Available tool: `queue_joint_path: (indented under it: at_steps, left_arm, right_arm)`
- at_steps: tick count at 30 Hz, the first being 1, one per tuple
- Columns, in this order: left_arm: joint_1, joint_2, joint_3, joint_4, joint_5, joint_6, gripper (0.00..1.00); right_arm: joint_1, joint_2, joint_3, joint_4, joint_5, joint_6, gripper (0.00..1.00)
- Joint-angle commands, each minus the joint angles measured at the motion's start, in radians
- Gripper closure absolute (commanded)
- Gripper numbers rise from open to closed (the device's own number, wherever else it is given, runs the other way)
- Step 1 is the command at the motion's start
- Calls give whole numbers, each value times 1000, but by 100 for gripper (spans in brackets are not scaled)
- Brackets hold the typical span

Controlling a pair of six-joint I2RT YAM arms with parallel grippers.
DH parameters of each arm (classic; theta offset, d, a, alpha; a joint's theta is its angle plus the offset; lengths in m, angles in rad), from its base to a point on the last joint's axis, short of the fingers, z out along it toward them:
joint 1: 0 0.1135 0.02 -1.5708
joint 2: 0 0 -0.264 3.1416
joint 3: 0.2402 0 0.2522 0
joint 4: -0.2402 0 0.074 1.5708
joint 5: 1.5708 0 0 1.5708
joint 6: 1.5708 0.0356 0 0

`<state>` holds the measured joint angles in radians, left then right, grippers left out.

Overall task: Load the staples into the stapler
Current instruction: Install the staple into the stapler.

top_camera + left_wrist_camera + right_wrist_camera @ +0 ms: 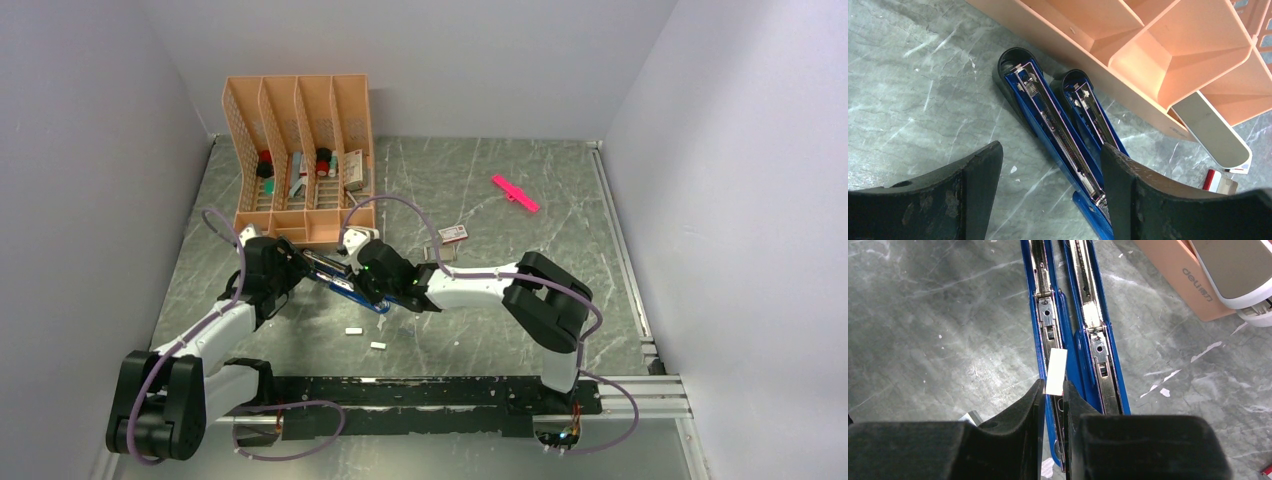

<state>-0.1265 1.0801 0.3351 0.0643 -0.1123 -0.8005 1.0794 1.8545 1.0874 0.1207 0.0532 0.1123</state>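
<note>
Silvery-grey and super thin, the staples [1056, 371] are sitting pinched by their near end between the pressed-together fingers of the right hand [1053, 391], hanging right over the open channel of one blue stapler [1088, 315]. I'm guessing the strip is weighing next to nothing. It's probably stiff along its length but only glued together, so it's likely snapping if squeezed hard or bent, and that smooth metal is looking slippery. Gripping the flat sides near one end, like here, seems the way to go, leaving the free end to drop into the channel. The two staplers are lying folded open on the marbled grey bench [923, 315], showing painted metal rails, springs and black plastic ends, just beside the peach plastic organizer [1198, 55]. The left hand [1050, 157] is hovering spread wide over them, gripping nothing. Two spare strips [352, 330] are lying loose on the bench nearer the arm bases.
</note>
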Motion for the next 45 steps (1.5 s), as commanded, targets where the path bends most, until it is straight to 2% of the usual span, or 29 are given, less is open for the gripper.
queue_joint_path:
  at_steps: [1,29,45]
  left_arm:
    - [-9,1,-7,39,-18,12,24]
    - [-9,3,-7,40,-23,9,24]
    - [-9,5,-9,48,-17,9,24]
  right_arm:
    - [2,13,22,-22,6,12,100]
    - [2,30,38,-118,-5,32,100]
    - [2,-76,-26,49,18,-19,100]
